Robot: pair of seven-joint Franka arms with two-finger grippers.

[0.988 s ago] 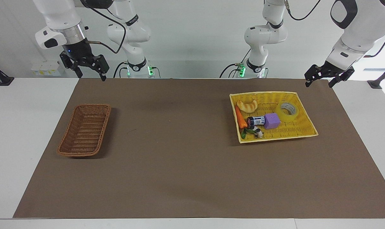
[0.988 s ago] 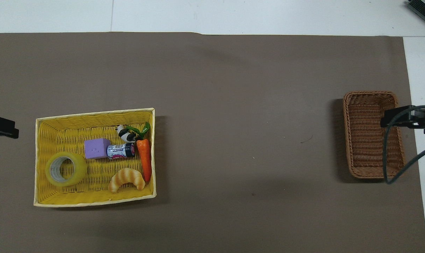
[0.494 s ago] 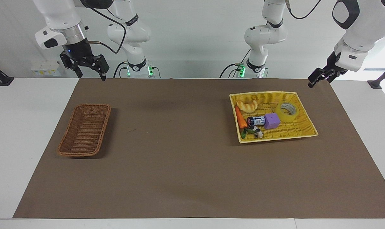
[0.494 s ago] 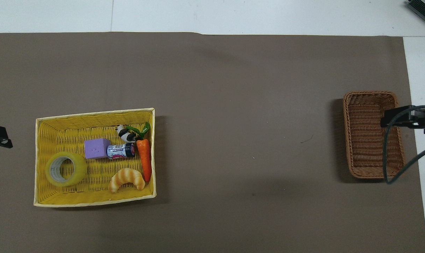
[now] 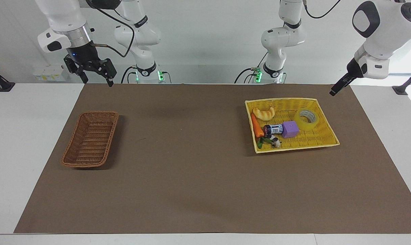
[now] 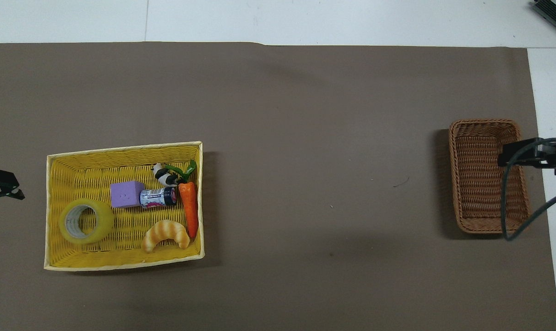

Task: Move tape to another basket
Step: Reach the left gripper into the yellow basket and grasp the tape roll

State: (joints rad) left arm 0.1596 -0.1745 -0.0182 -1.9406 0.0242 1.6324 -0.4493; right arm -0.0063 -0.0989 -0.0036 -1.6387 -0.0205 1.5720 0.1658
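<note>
Since a second ago the left end effector [image 5: 334, 91] has turned edge-on to the facing camera, hanging in the air by the yellow tray's corner at the left arm's end of the surface [image 5: 198, 177]; I cannot tell whether its fingers are parted. Nothing else has shifted. The tape [image 5: 306, 118] lies flat in the yellow woven tray [image 5: 322, 143], at the tray's end toward the left arm, just beside the purple cube [image 5: 290, 129]. A croissant [image 5: 264, 113], carrot [image 5: 257, 126] and small jar [image 5: 273, 129] share the tray. The brown wicker basket [image 5: 90, 139] sits well apart, toward the right arm's end. The right end effector [image 5: 96, 75] waits raised, fingers spread, grasping nothing.
</note>
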